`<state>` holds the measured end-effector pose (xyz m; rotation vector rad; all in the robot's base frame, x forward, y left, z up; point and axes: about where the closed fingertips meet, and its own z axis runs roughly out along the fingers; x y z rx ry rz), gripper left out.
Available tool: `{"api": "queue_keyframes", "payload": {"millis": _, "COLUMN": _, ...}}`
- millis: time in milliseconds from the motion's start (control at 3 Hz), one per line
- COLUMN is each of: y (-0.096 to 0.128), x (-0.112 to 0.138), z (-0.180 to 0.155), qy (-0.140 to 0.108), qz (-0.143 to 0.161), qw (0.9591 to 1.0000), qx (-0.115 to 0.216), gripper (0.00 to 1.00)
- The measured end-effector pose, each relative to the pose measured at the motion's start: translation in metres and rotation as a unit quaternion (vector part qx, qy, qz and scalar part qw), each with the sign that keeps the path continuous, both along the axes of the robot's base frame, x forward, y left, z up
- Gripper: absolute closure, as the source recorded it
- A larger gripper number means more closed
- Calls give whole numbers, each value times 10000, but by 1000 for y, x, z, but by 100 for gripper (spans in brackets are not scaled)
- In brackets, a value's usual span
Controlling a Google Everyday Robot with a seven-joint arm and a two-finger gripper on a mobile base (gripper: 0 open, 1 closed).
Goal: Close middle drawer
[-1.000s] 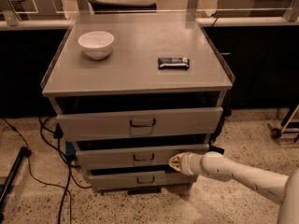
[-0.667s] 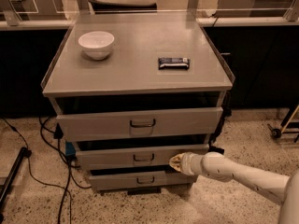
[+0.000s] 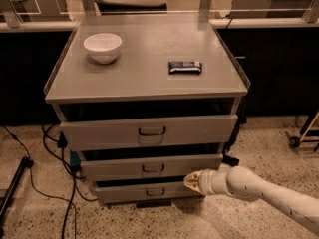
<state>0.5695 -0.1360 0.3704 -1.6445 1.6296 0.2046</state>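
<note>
In the camera view, the gripper is seen low before the cabinet, its jaws drawn together into one pale tip, with nothing held. The middle drawer is found just above and left of the jaws, slightly pulled out. Whether its lower edge is touched cannot be told. Its loop handle lies left of the jaws.
</note>
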Motion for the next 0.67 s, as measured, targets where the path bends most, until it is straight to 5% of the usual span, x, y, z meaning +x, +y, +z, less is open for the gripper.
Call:
{"api": "queue_keyframes", "payload": {"millis": 333, "y": -13, "x": -55, "z": 18, "qy": 605, "qz": 39, "qw": 9975, "qx": 350, "gripper": 100}}
{"api": "queue_keyframes", "payload": {"millis": 667, "y": -14, "x": -74, "z": 21, "qy": 813, "qz": 132, "qw": 9956, "qx": 453, "gripper": 86}}
